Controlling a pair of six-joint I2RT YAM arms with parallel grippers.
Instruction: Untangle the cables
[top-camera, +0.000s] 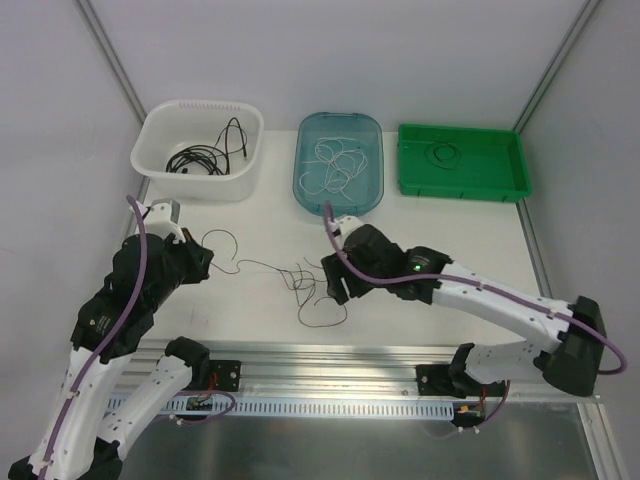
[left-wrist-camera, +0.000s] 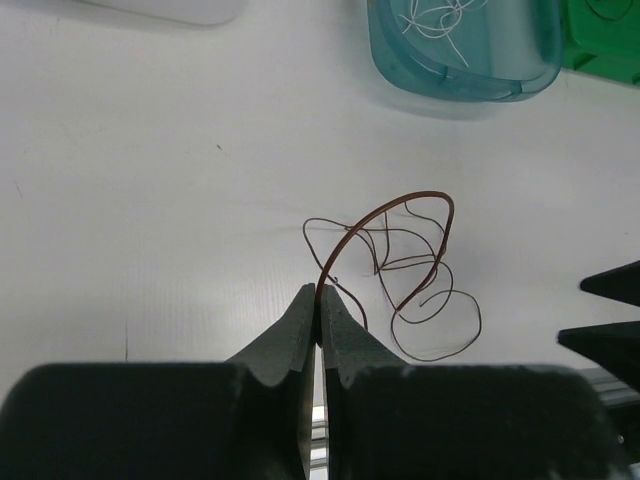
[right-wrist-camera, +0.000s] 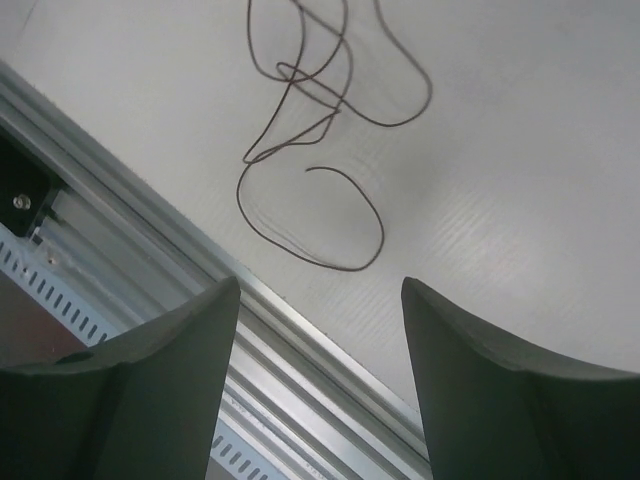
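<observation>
The brown cable tangle (top-camera: 312, 292) sits mid-counter, a loose knot of thin loops lying flat, with one strand running left out of it. That strand rises in an arch into the left gripper (left-wrist-camera: 318, 300), which is pinched tight on it right at the fingertips. That hold looks meant to anchor one end so the knot can be drawn apart.

Over on the other side, the right gripper (right-wrist-camera: 320, 300) hangs just right of the tangle, jaws spread wide with nothing between them. The nearest loops lie on the counter (top-camera: 450, 240) ahead of it, untouched.

Farther out are the bins. Black cables (top-camera: 205, 155) are in the white basket (top-camera: 160, 120) far left, and white cables (top-camera: 335, 165) in the blue tray (top-camera: 372, 130) far centre. A small dark loop (top-camera: 443, 153) lies in the green tray (top-camera: 505, 140) far right, and going by colour, that's likely where this brown lot belongs.

As for room, bare counter lies left, right and far of the knot, up to the bins. The tight side is near: the aluminium rail (top-camera: 330, 352) runs close by the lowest loop, and a strand dragged that way could catch its edge.
</observation>
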